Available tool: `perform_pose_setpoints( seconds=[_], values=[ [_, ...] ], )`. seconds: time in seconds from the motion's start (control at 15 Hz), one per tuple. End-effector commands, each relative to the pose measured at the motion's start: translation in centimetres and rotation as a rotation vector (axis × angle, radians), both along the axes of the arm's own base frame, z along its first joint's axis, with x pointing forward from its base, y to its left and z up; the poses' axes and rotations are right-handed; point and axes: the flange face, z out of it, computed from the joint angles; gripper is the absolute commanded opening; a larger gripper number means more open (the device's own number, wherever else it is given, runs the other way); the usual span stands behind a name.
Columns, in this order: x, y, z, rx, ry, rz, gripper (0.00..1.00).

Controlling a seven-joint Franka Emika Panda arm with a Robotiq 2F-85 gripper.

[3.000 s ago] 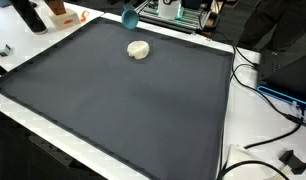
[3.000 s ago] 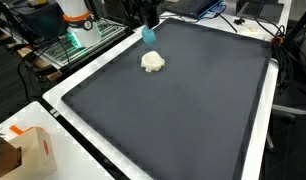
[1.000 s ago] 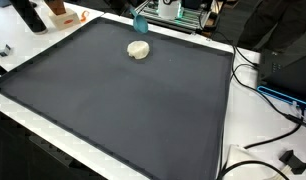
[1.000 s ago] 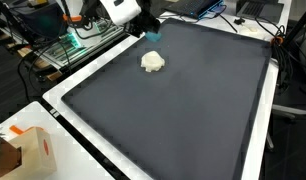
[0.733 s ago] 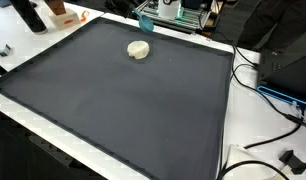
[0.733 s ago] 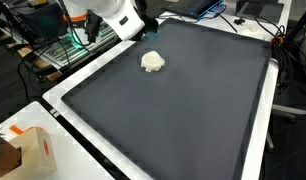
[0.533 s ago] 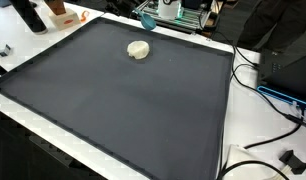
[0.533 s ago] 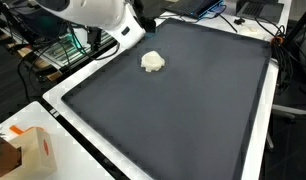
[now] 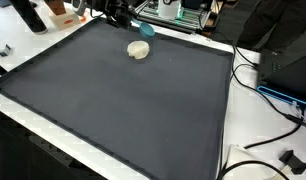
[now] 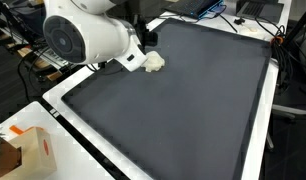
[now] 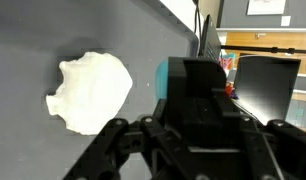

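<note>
One small teal scoop [image 11: 170, 80] sits pinched in the hand [image 9: 138, 25], just beside a lumpy cream-white wad [image 11: 90, 92].

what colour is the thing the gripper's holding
Teal: a blue-green scoop, and it shows best in the first outside view.

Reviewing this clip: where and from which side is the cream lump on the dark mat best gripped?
Probably across the middle of the cream lump, coming from straight above. It lies low and rounded on the mat, with no handle or rim, so fingers would close on its sides. The gripper, beside it, seems shut on a teal piece.
</note>
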Motion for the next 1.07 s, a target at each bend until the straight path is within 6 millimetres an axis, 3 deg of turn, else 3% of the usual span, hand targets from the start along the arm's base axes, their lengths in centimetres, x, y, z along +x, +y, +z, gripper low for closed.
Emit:
perform_pose_setpoints(
  seconds=[0.0, 1.0],
  values=[
    [0.4, -0.7, -1.6, 0.03, 0.008, -0.037, 0.25],
    [0.5, -0.5, -6.5, -0.151, -0.01, -0.094, 0.25]
  ],
)
